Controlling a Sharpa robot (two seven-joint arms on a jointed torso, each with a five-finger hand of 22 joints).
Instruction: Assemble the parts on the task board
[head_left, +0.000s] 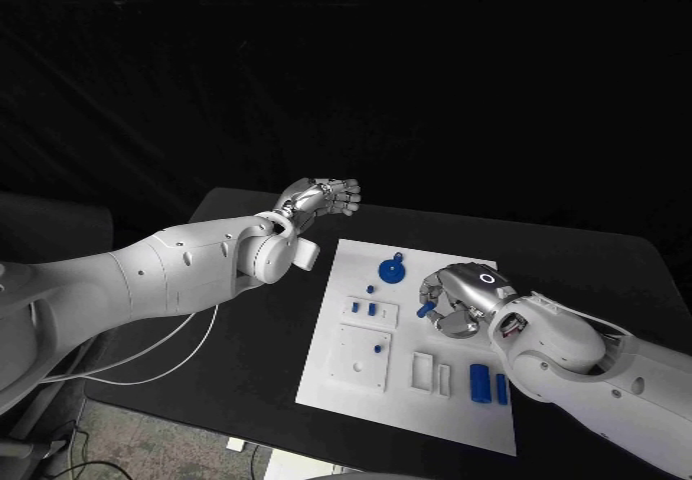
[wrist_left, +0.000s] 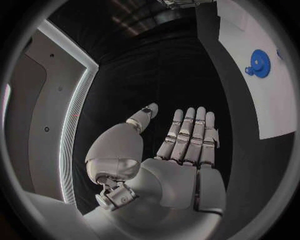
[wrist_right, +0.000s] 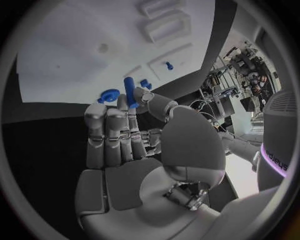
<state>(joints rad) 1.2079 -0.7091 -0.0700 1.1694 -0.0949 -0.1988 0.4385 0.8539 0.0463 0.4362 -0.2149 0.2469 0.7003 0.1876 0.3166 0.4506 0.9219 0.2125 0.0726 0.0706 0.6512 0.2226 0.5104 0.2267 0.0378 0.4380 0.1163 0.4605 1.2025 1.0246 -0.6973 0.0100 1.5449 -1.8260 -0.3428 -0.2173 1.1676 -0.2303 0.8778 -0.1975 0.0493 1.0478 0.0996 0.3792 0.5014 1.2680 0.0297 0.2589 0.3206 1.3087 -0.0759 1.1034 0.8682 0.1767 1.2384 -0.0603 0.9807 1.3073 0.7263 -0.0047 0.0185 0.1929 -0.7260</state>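
Black cloth covered the table, and the white task board lay at its middle, carrying a round blue disc near its far edge, small blue pegs on a raised white block at mid-board, and two blue blocks on its near right part. The right hand hovered over the board's middle, pinching a tilted blue peg between thumb and fingers. The left hand hung beyond the board's far left corner, over bare table, fingers straight and released, holding nothing.
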